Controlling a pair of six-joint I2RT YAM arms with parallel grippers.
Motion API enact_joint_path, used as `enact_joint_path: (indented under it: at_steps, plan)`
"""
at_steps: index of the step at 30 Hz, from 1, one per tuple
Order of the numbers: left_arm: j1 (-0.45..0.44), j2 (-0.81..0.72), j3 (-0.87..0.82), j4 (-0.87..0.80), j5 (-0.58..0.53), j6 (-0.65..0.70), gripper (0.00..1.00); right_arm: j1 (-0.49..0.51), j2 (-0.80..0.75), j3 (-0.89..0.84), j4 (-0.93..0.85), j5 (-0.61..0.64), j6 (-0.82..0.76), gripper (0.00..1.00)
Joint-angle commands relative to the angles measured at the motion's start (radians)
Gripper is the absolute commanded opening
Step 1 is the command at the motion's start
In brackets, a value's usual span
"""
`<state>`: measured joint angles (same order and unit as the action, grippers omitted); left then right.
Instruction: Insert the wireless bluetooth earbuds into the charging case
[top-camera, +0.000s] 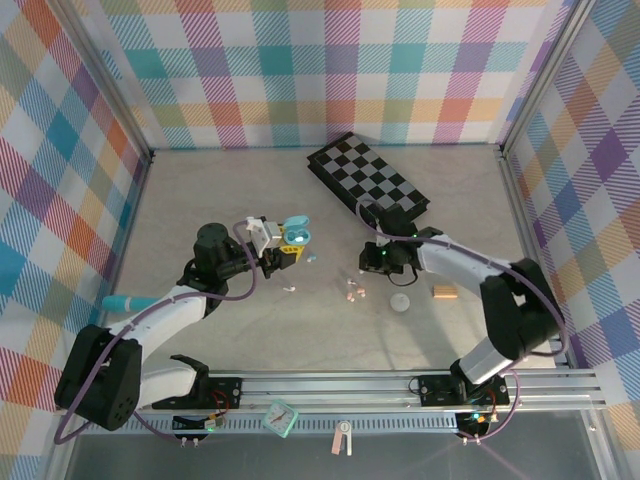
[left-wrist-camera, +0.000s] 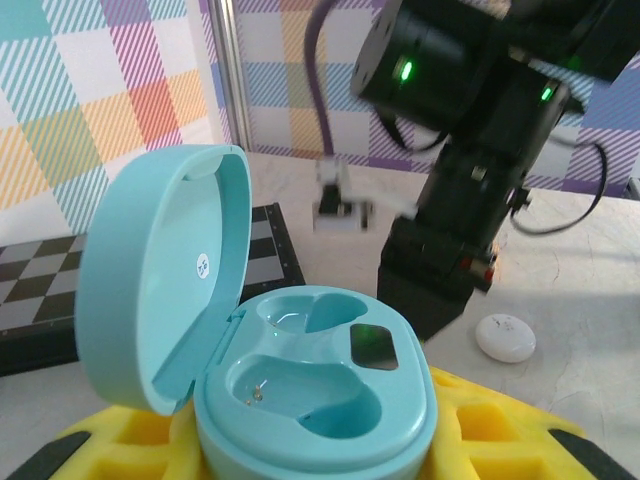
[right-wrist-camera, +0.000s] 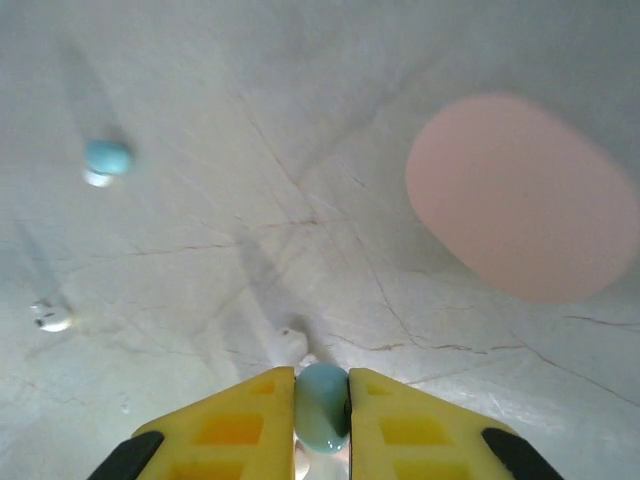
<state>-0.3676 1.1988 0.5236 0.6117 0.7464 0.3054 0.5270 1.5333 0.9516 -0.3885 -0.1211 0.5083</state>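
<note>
Your right gripper (right-wrist-camera: 322, 378) is pinched narrow on a pale blue earbud (right-wrist-camera: 322, 415), which is caught between the yellow fingers (right-wrist-camera: 235, 425) close over the pale table (right-wrist-camera: 300, 150). Whether the bud touches the surface, you cannot tell. Your left gripper (top-camera: 281, 250) grips the turquoise charging case (left-wrist-camera: 320, 400) by its base. The lid (left-wrist-camera: 150, 270) is swung open and standing up, and both wells are bare. From above, the case sits well to the left of your right gripper. A second pale blue earbud (right-wrist-camera: 105, 160) and a white earbud (right-wrist-camera: 50, 317) lie loose on the table, apart from each other. A blurred pink oval (right-wrist-camera: 525, 195) sits at the right of the right wrist view. A white round case (top-camera: 400, 301) lies beside a small wooden block (top-camera: 444, 291), and a checkerboard (top-camera: 365, 180) lies further back.
</note>
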Motion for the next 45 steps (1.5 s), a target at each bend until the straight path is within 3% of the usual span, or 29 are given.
enact_joint_path:
  at_steps: [1, 9, 23, 45]
  plan:
    - [-0.016, 0.022, 0.035, -0.014, 0.002, 0.023, 0.35, 0.04, -0.09, 0.058, -0.066, 0.088, -0.085, 0.18]
    - [-0.051, 0.055, 0.063, -0.043, 0.002, 0.027, 0.35, 0.162, -0.22, 0.152, -0.04, 0.195, -0.265, 0.18]
    - [-0.083, 0.052, 0.067, -0.088, 0.017, 0.021, 0.35, 0.333, -0.222, 0.234, 0.054, 0.175, -0.51, 0.17]
    - [-0.087, 0.031, 0.07, -0.101, 0.021, 0.031, 0.35, 0.357, -0.113, 0.271, 0.041, 0.24, -0.569, 0.17]
